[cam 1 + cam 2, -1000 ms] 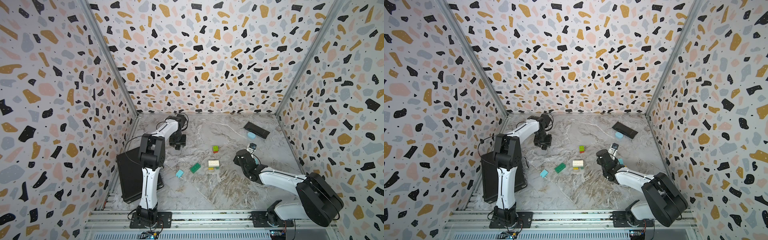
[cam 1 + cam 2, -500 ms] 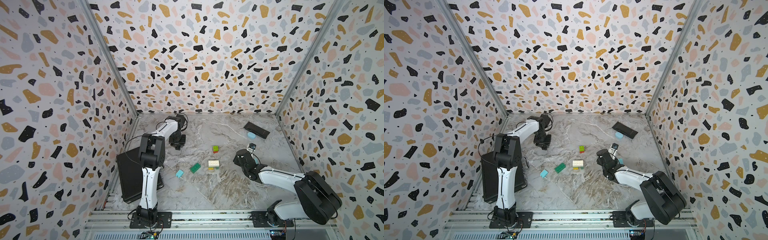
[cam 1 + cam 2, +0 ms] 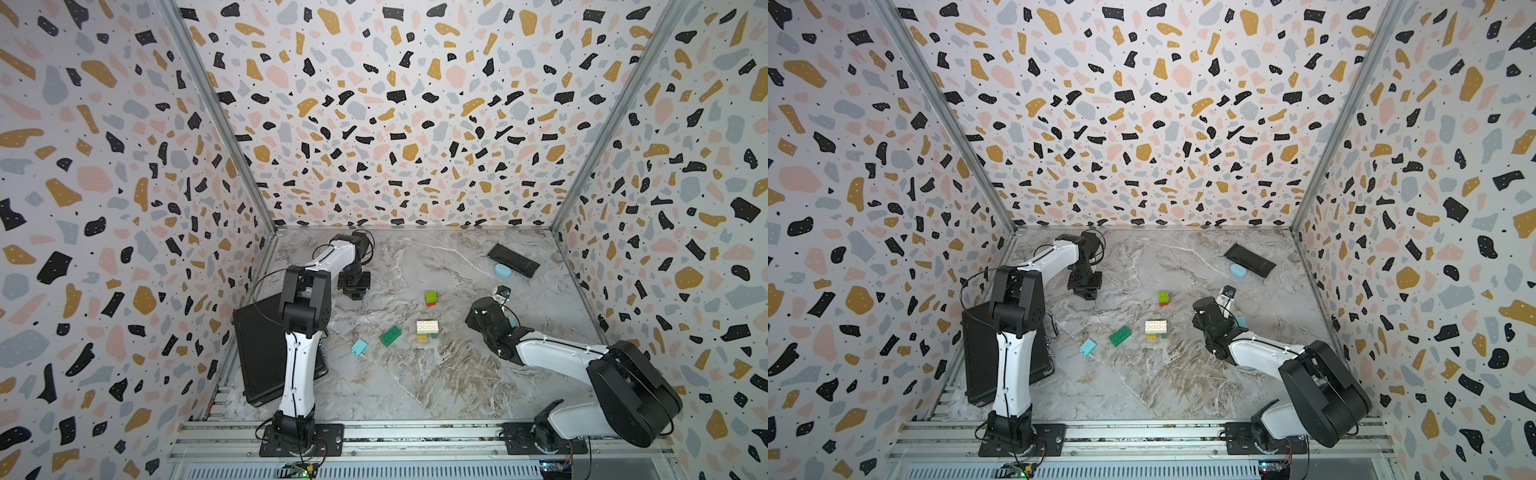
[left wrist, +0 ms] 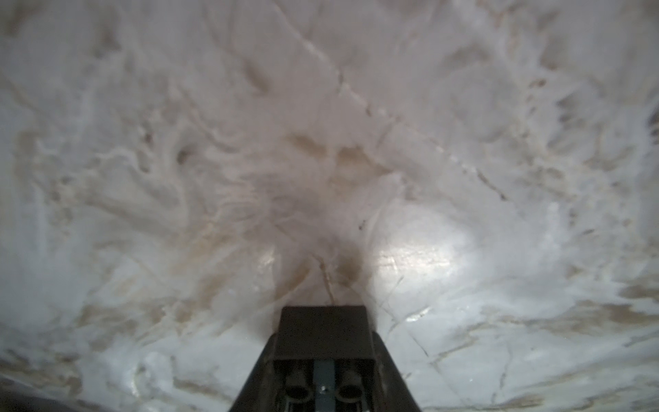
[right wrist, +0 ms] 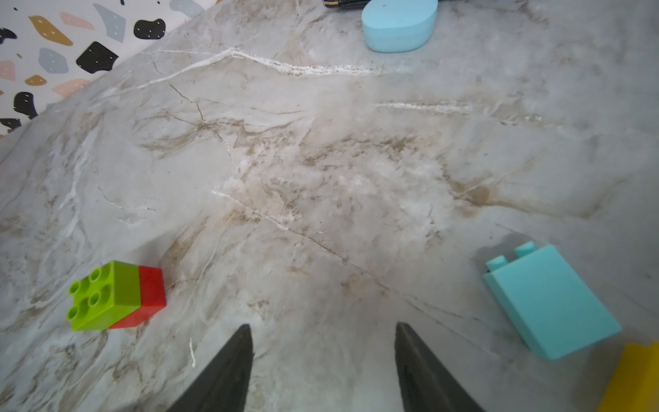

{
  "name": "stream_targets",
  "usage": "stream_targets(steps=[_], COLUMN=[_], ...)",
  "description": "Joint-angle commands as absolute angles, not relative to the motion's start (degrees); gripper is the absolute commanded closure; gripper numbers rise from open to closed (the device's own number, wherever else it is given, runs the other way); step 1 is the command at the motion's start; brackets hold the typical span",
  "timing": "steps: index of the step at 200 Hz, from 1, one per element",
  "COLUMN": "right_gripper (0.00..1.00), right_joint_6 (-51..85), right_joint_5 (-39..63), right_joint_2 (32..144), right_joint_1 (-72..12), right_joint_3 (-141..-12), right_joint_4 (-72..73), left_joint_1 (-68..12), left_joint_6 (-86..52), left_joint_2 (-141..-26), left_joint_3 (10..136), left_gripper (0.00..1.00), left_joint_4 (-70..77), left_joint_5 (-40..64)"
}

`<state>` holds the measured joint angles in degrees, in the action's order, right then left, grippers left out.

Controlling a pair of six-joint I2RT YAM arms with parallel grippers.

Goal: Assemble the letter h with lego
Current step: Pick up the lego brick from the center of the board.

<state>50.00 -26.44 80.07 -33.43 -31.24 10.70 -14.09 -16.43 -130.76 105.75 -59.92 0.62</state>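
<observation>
Two roles show: left pincer (image 3: 354, 292) seemingly pinches a black plastic brick (image 4: 322, 330) to carry it, right pincer (image 5: 322, 331) hangs spread, empty, ready near the lime-on-red brick stack (image 5: 117, 296).

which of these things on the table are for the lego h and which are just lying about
For the job: black brick, lime-on-red pair, white-topped stack, dark green brick, light blue brick, second light blue brick, yellow brick.
Lying about: pale-blue oval thing, flat black case, large black case.
</observation>
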Motion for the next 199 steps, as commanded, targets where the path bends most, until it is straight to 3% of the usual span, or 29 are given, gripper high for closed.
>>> stream_targets(steps=[1,35,134,199], right_gripper=[0.35,0.35,0.36,0.36], right_joint_6=[50.06,49.95,49.57,49.51], right_joint_5=[-26.38,-25.86,-24.38,-23.27], right_joint_2=[80.24,80.46,81.75,82.80], right_joint_1=[-33.22,-33.22,-33.05,-33.05], right_joint_3=[-33.22,-33.40,-34.39,-34.98], right_joint_4=[9.51,9.59,9.25,9.14], left_joint_1=[-13.81,-13.80,-13.81,-13.85], left_joint_6=[-16.63,-16.74,-16.82,-16.70], left_joint_2=[-131.27,-130.25,-129.68,-127.26], left_joint_3=[106.63,106.88,107.05,105.38], left_gripper=[0.73,0.55,0.56,0.51], left_joint_4=[-60.73,-61.08,-60.91,-59.33], left_joint_5=[1.37,1.29,0.00,-0.85])
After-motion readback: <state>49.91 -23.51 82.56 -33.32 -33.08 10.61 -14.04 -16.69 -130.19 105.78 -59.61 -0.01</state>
